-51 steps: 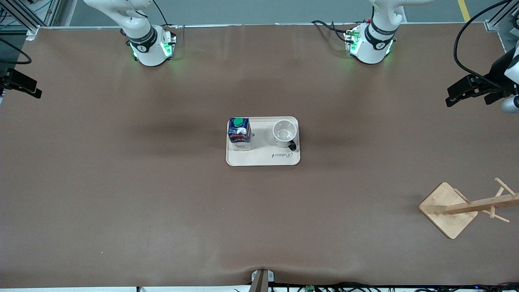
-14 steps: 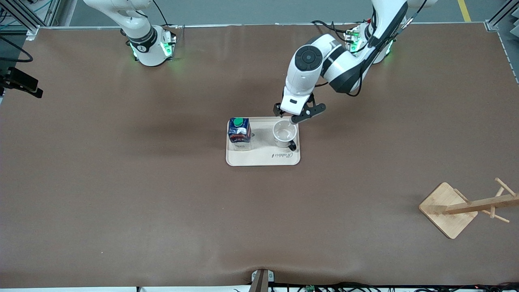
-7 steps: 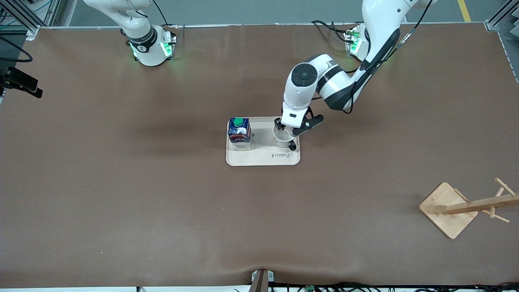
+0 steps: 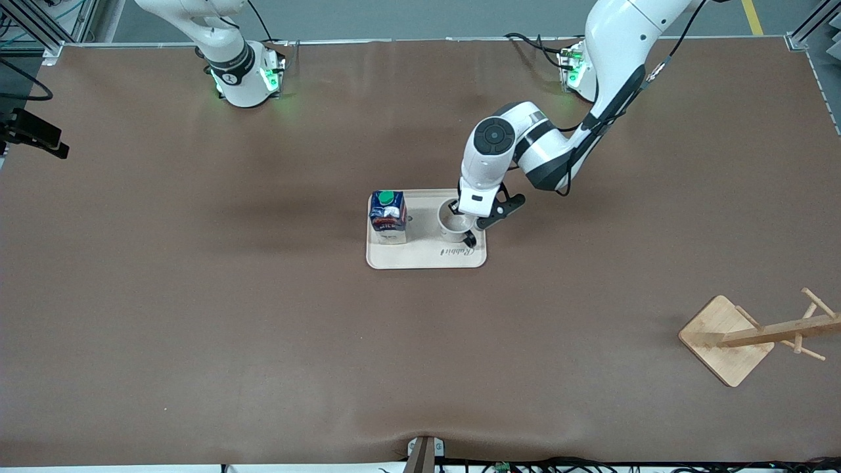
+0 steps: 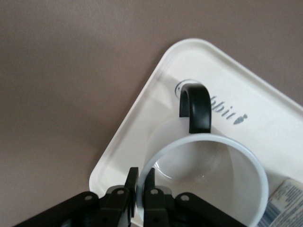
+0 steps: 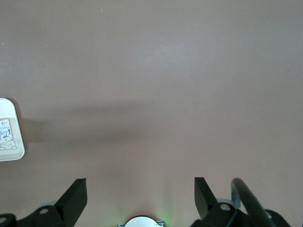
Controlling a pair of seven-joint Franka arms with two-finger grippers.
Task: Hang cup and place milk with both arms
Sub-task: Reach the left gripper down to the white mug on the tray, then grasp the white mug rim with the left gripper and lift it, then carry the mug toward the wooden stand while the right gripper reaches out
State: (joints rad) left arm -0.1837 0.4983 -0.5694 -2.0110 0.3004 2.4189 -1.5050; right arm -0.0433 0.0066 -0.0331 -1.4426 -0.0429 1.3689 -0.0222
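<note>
The white cup [image 4: 452,226] stands on the cream tray [image 4: 427,259], its black handle [image 5: 196,106] pointing toward the front camera. My left gripper [image 4: 462,218] is down on the cup and shut on its rim [image 5: 140,182], one finger inside the wall and one outside. The dark blue milk [image 4: 387,217] with the green cap stands on the same tray, beside the cup toward the right arm's end; one corner of it shows in the left wrist view [image 5: 284,203]. My right gripper [image 6: 140,194] is wide open and empty, waiting at the right arm's end of the table [image 4: 52,146].
A wooden cup rack [image 4: 755,335] with pegs stands near the left arm's end of the table, nearer to the front camera than the tray. Brown table surface lies all around the tray. A white rounded object [image 6: 9,132] shows at the edge of the right wrist view.
My left arm swung in from the table's end, came down over the tray and closed on the cup's rim. The cup shifted slightly toward the milk. The right arm stayed still.
</note>
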